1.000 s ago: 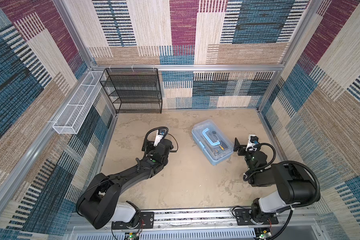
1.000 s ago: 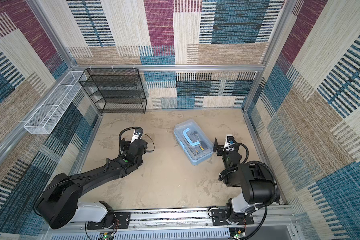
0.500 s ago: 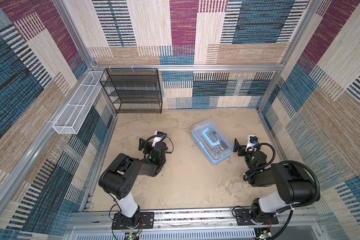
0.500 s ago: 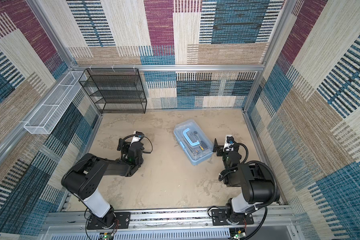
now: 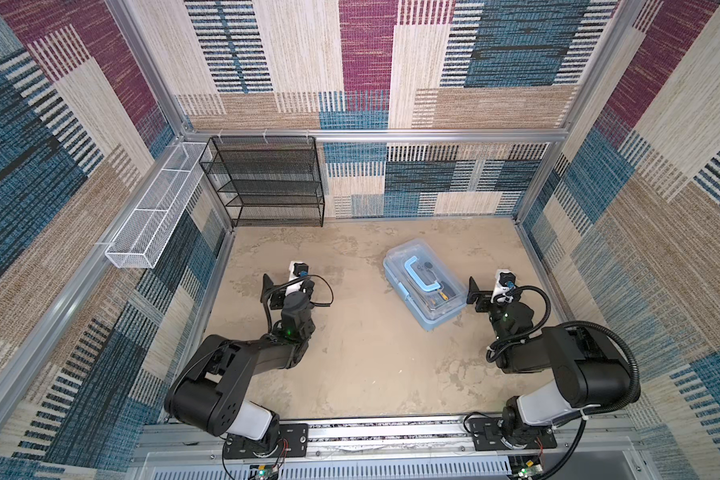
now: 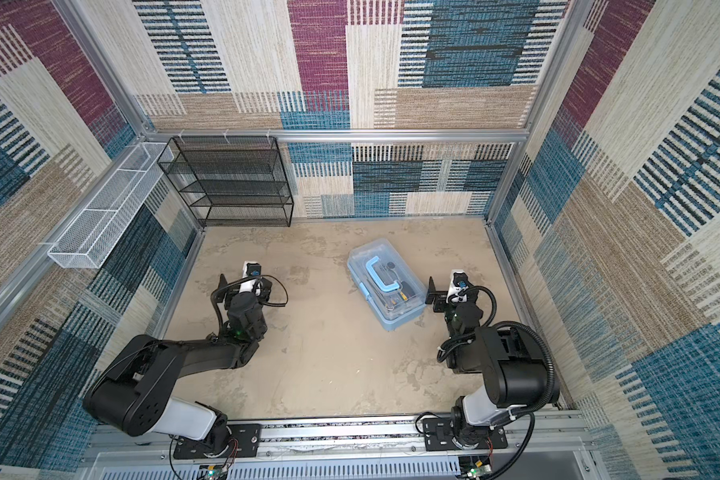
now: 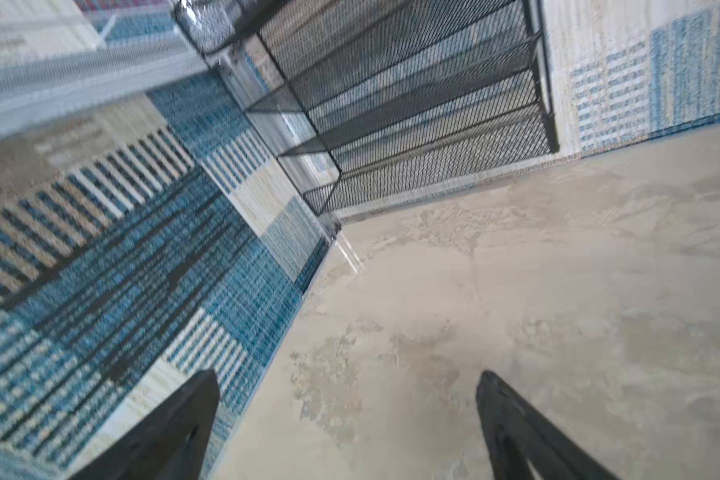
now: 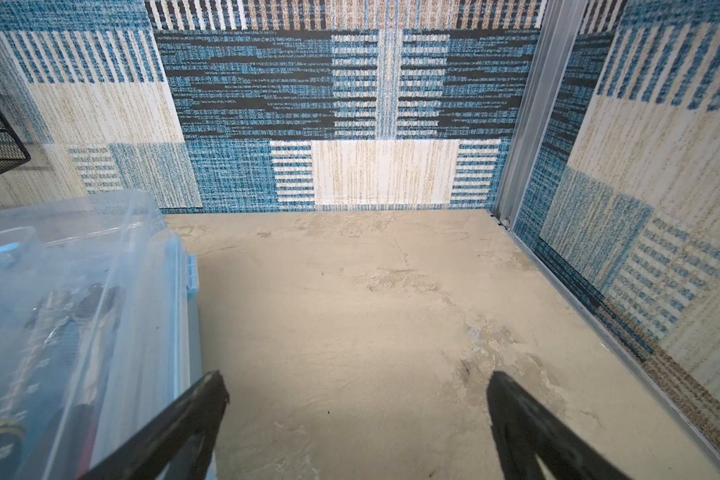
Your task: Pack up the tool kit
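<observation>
The tool kit (image 5: 425,286) (image 6: 385,282) is a light blue toolbox with a clear lid down and a blue handle (image 5: 422,276); it lies on the tan floor right of centre. Small tools show through the lid. My left gripper (image 5: 287,283) (image 6: 244,286) stands open well left of the box, over bare floor. In the left wrist view the left gripper (image 7: 348,382) holds nothing. My right gripper (image 5: 492,291) (image 6: 452,291) is open just right of the box. The right wrist view has the box's side (image 8: 80,291) beside the empty right gripper (image 8: 356,384).
A black wire-mesh rack (image 5: 267,183) (image 7: 412,104) stands against the back wall at the left. A long white mesh basket (image 5: 154,208) hangs on the left wall. Patterned walls close in the floor on three sides, and the arms' mounting rail (image 5: 371,432) runs along the front.
My left arm has folded back toward its base, and its gripper has drifted left. The right arm and the toolbox have not moved.
</observation>
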`<action>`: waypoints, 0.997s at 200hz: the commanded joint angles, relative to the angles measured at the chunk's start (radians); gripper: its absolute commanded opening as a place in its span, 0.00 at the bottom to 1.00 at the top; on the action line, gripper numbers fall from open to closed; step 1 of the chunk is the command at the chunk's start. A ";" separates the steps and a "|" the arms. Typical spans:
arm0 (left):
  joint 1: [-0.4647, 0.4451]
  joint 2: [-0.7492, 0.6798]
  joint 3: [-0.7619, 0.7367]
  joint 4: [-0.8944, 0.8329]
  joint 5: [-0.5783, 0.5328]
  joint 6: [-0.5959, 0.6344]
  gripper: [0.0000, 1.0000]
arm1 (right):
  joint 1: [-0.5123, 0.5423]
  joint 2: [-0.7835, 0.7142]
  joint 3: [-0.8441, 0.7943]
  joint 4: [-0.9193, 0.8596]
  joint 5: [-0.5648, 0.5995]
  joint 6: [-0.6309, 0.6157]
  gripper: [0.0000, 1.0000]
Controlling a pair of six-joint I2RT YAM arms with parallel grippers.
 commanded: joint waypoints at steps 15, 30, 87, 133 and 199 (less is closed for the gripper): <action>0.084 -0.029 -0.042 -0.104 0.264 -0.193 0.99 | 0.002 0.002 0.004 0.020 -0.021 0.005 1.00; 0.109 0.039 -0.041 -0.028 0.316 -0.179 0.99 | 0.002 0.001 0.005 0.020 -0.022 0.005 1.00; 0.359 0.069 0.015 -0.199 0.685 -0.382 0.94 | 0.002 0.002 0.005 0.021 -0.022 0.006 1.00; 0.364 0.082 0.039 -0.197 0.648 -0.391 1.00 | 0.002 0.002 0.003 0.023 -0.021 0.006 1.00; 0.364 0.078 0.038 -0.205 0.648 -0.392 1.00 | 0.002 0.002 0.004 0.020 -0.021 0.005 1.00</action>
